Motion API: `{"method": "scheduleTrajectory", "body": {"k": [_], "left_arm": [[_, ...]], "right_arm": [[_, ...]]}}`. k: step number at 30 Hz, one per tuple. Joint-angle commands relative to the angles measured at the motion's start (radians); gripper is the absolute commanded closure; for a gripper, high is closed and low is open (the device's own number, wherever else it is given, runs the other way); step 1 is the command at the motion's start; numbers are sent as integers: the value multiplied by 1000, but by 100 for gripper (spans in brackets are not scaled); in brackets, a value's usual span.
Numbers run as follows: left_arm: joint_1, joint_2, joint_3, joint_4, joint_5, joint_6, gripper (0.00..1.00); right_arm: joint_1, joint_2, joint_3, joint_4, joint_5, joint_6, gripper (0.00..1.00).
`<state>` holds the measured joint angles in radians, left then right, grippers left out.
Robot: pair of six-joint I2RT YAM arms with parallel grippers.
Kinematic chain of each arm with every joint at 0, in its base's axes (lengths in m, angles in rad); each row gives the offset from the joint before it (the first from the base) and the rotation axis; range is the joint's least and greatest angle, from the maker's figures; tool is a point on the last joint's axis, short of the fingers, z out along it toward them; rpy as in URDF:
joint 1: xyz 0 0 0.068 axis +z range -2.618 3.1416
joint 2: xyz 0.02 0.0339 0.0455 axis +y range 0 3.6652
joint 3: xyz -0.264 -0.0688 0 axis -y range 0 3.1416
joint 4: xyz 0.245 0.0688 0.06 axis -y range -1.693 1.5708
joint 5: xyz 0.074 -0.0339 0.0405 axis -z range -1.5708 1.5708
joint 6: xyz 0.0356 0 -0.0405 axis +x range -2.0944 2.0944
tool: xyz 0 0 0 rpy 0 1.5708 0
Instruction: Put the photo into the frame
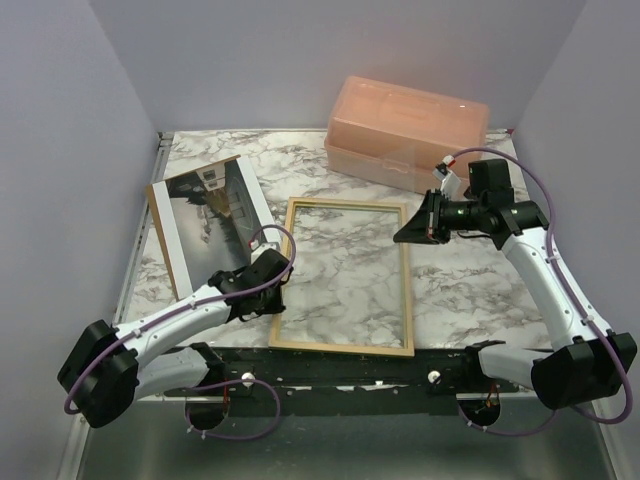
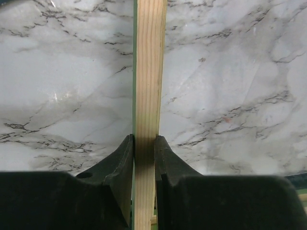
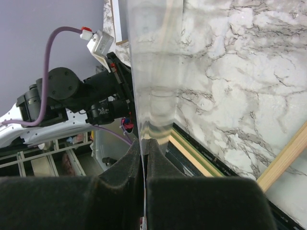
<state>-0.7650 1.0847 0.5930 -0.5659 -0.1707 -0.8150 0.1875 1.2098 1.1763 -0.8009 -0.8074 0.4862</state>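
Note:
The frame (image 1: pixel 345 348) lies back up on the marble table, pale wood showing, with a green edge in the left wrist view (image 2: pixel 149 72). My left gripper (image 1: pixel 272 290) is shut on the frame's left rail, which runs between its fingers (image 2: pixel 144 139). My right gripper (image 1: pixel 410 233) sits at the frame's far right corner. It is shut on the edge of a clear pane (image 3: pixel 153 57), which stands tilted over the frame (image 3: pixel 285 160). The photo (image 1: pixel 215 225), a grey misty print, lies face up to the left of the frame, free of both grippers.
A peach plastic box (image 1: pixel 405 130) stands at the back right, just behind my right gripper. A brown panel edge (image 1: pixel 155 205) shows under the photo's left side. Lilac walls close in the table. My left arm (image 3: pixel 62 91) shows in the right wrist view.

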Motion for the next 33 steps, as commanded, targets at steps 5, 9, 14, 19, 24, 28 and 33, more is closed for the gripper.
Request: {"method": "scheduleTrajectory", "body": {"k": [5,9,14,19,24,28,33], "left_arm": [[6,25,-52,89,26,-14,87],[6,13,-49,86,34,-15,59],[10,-34,-53,72,46,-24,40],[45,-123,-87,80,91,-35,43],[131,-220,-126,89,160,-21,54],[199,-249,-155,102,217,9,60],[242,-217,-173,115,241,36,66]], "right_arm": [[-7,-28,-34,74,-70,28,100],[-6,-33,-55,89,-70,34,100],[-7,-53,-86,126,-79,53,99],[-6,-52,-106,147,-92,79,100],[-7,-62,-140,206,-127,133,100],[-7,-72,-182,262,-149,179,99],[-6,-83,-255,354,-175,261,100]]}}
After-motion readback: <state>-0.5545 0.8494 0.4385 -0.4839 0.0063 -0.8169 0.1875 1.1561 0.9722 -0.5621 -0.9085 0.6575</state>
